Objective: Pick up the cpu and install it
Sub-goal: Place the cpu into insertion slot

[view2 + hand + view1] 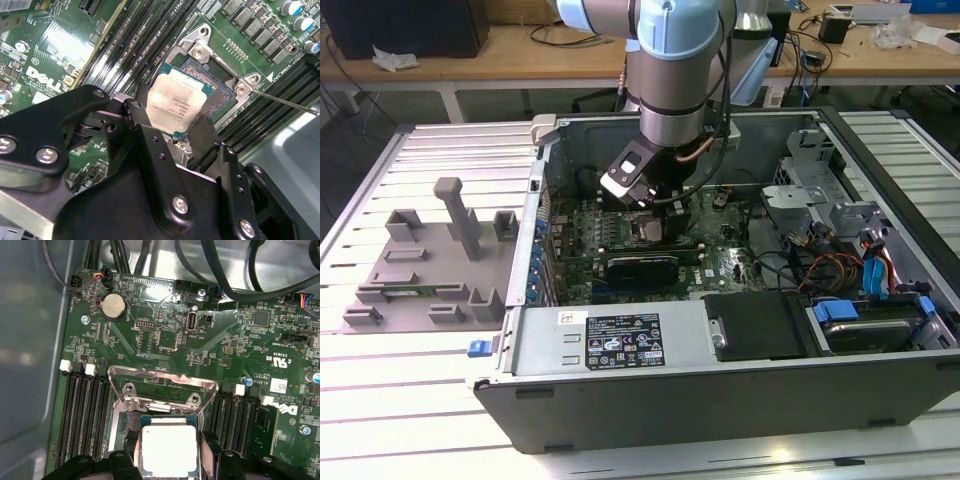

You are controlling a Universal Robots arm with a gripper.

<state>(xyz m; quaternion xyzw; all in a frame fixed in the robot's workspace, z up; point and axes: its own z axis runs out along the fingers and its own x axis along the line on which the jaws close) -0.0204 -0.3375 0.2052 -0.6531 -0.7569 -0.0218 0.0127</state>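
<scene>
while pincer grips cpu, above open socket

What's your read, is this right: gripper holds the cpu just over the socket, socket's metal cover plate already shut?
Not the plate. In the first wrist view the metal cover plate is swung up, open, not shut. The rest holds: the gripper holds the cpu just over the socket.

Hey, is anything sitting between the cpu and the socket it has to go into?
Nothing visible does. The gripper holds the cpu right over the open socket. The metal load plate looks flipped up, off the opening, and the contact field beside the chip is bare. What lies under the cpu is hidden.
</scene>
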